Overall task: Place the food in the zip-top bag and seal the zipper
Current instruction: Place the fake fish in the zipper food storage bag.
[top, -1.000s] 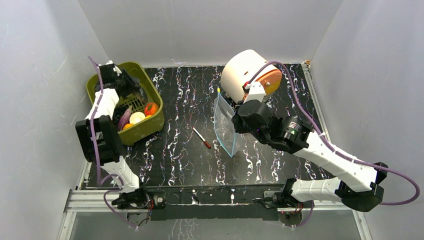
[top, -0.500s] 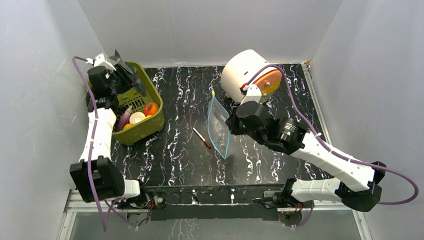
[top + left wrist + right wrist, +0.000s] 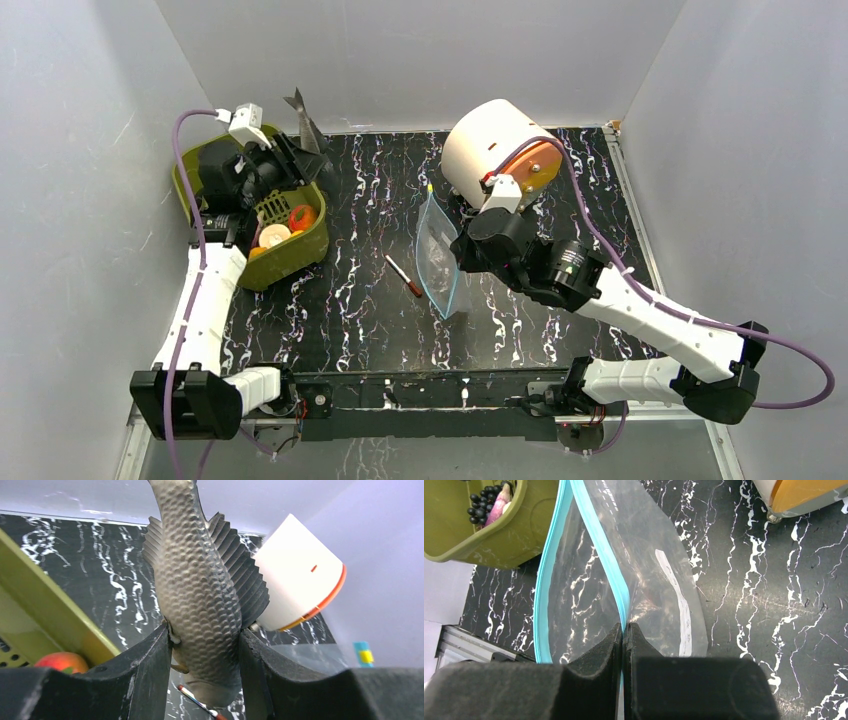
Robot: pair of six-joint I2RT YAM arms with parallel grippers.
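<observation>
My left gripper (image 3: 287, 152) is shut on the grey fish (image 3: 303, 118), held in the air over the far right corner of the olive-green basket (image 3: 300, 255). In the left wrist view the fish (image 3: 200, 590) hangs head down between my fingers (image 3: 150, 665). More food lies in the basket: a red-orange fruit (image 3: 302, 217), a white ball (image 3: 274, 236), dark grapes (image 3: 483, 502) and a purple piece (image 3: 499, 506). My right gripper (image 3: 623, 630) is shut on the teal zipper (image 3: 600, 547) of the zip-top bag (image 3: 437, 262), which stands mid-table with its mouth spread open.
A thin red-tipped pen (image 3: 403, 275) lies on the black marbled table (image 3: 360, 320) between basket and bag. A white drum with an orange face (image 3: 492, 148) stands at the back, just behind my right wrist. Grey walls close in on three sides.
My left gripper rose out of the basket with the fish and swung right, toward the table's middle. My right gripper shifted the bag a little left and nearer.
</observation>
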